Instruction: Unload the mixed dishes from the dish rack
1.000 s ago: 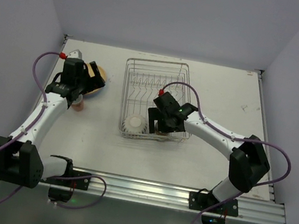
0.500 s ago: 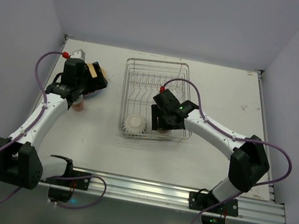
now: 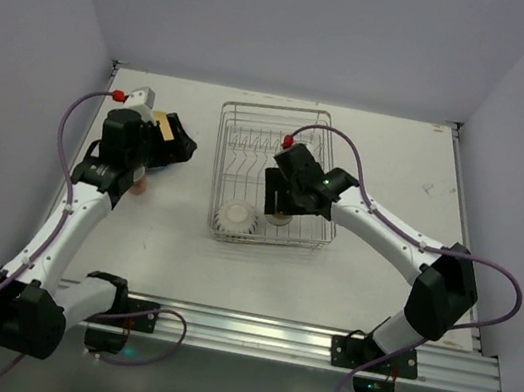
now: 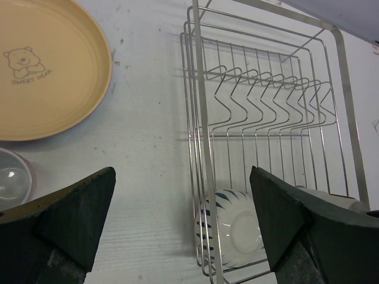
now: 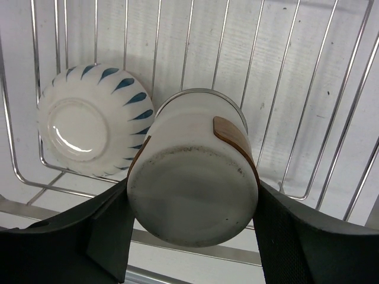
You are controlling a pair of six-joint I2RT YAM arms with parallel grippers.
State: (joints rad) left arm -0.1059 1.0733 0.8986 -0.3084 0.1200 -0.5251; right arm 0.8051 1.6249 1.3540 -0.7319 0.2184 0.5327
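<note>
White desk (image 3: 397, 179) under all: the brown-and-cream cup (image 5: 192, 177) hangs base-up, long axis toward the wrist, clamped by our right claw (image 5: 192, 228) over the dish rack's (image 3: 277, 109) near end; our left claw (image 3: 172, 143) gapes well apart.

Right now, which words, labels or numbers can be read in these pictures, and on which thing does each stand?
"SWEET BEAR": under a bear drawing on the yellow-orange plate.
No other text: the white bowl, the brown-and-cream cup and the dish rack show none that can be read.
</note>
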